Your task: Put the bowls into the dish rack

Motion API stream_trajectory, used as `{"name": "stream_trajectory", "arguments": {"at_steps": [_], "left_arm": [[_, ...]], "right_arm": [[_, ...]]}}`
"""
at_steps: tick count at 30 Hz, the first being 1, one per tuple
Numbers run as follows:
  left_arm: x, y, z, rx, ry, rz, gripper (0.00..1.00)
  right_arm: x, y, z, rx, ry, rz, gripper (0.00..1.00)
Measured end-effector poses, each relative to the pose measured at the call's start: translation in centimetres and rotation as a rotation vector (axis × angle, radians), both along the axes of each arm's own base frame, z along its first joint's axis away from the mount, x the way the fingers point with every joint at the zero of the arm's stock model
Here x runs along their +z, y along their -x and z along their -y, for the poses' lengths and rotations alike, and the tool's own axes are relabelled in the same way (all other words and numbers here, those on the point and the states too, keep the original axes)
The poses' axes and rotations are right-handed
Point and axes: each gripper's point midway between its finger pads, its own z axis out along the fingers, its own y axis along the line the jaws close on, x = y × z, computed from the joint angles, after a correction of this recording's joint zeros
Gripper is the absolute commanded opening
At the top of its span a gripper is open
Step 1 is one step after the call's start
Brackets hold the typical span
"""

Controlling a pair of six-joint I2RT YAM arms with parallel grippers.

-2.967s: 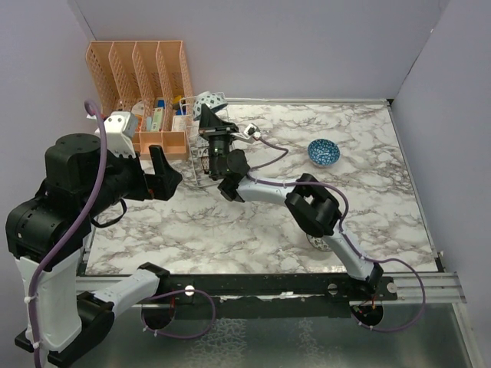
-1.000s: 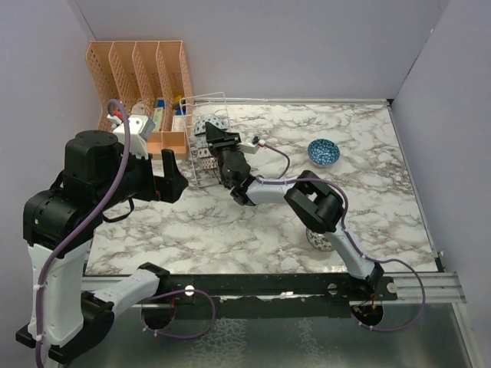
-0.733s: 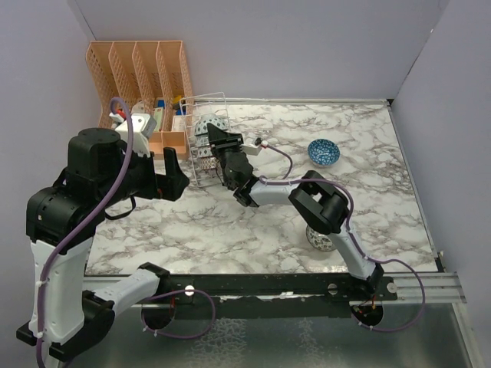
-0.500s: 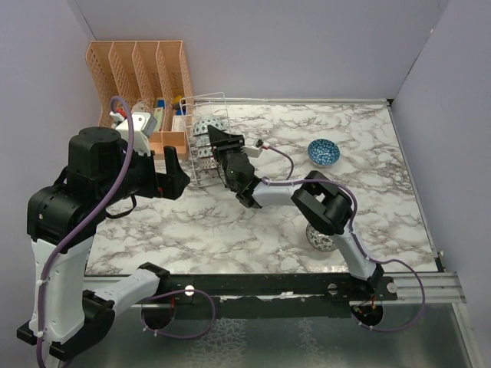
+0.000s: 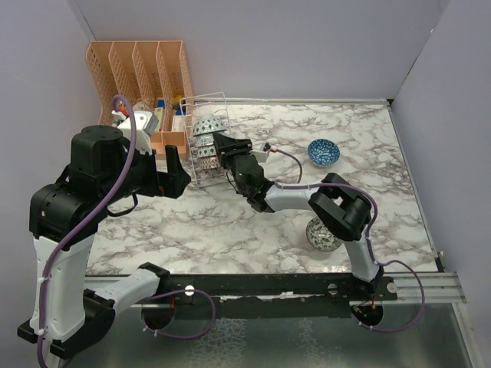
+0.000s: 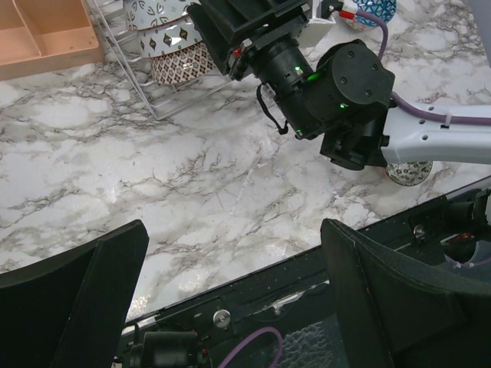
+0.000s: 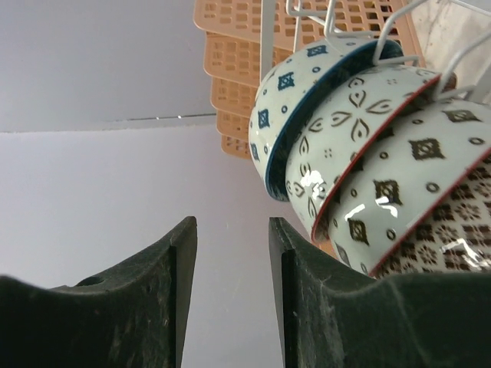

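- Four bowls (image 7: 360, 138) stand on edge, nested one against the next, in the wire dish rack (image 5: 201, 165) at the upper left of the overhead view, just beside the peach organiser (image 5: 142, 73).
- In the right wrist view the farthest of them shows a dark blue-green inner band and the next two show red rims. The nearest is cut off by the right edge of the frame, with only part of its brown patterned outside showing.
- The right tool (image 7: 230, 226) points at the rack, its fingers parted and gripping nothing; only a blank wall (image 7: 115, 192) shows in the gap.
- The left tool (image 6: 234, 230) hangs above the counter (image 5: 253, 230), spread wide and empty. The bottom corners of its own view crop its fingers.
- A blue bowl (image 5: 323, 152) sits upright on the counter at upper right, well apart from the rack.
- A sixth bowl (image 5: 321, 234) lies at lower right, partly hidden under the right arm (image 5: 341, 207). Its colour and which way up it lies are hard to make out.
- From above, the rack's thin wires barely read against the marble.
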Motion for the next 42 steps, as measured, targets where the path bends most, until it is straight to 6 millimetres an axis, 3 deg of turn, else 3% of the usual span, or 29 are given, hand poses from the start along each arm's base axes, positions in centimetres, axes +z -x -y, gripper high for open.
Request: {"name": "stream_trajectory", "arguments": {"at_steps": [4,9,12,18,21,26,29,33,37,42], "left_arm": [[0.0,0.0,0.0,0.0,0.0,-0.001,0.98],[-0.1,-0.2,0.1,-0.001,-0.002,-0.006,0.98],[0.0,-0.3,0.1,-0.001,-0.002,-0.006,0.98],[0.1,-0.5,0.3,-0.003,0.001,-0.006,0.98],[0.4,-0.6,0.4,-0.007,0.006,-0.002,0.98],[0.6,-1.0,0.7,-0.006,0.013,-0.002,0.98],[0.5,-1.3,0.8,-0.002,0.016,-0.012,0.98],[0.5,-1.8,1.1,0.006,0.025,-0.018,0.98],[0.3,-2.3,1.3,0.02,0.042,-0.023,0.98],[-0.3,-3.2,1.6,0.045,0.049,-0.045,0.98]], "right_arm": [[-0.1,1.5,1.0,0.034,0.03,-0.03,0.44],[1.2,3.4,2.3,0.08,0.065,-0.046,0.46],[1.7,4.7,3.4,0.106,0.129,-0.074,0.56],[3.1,6.3,7.8,0.088,0.381,-0.175,0.58],[4.1,5.1,11.6,0.027,0.514,-0.204,0.59],[4.5,0.9,19.6,-0.089,0.803,-0.277,0.6],[4.3,-1.9,23.4,-0.123,0.98,-0.317,0.62],[1.9,-5.2,26.3,-0.084,1.21,-0.38,0.62],[-3.1,-8.2,27.2,0.042,1.416,-0.459,0.62],[-8.9,-9.4,27.5,0.183,1.582,-0.561,0.62]]}}
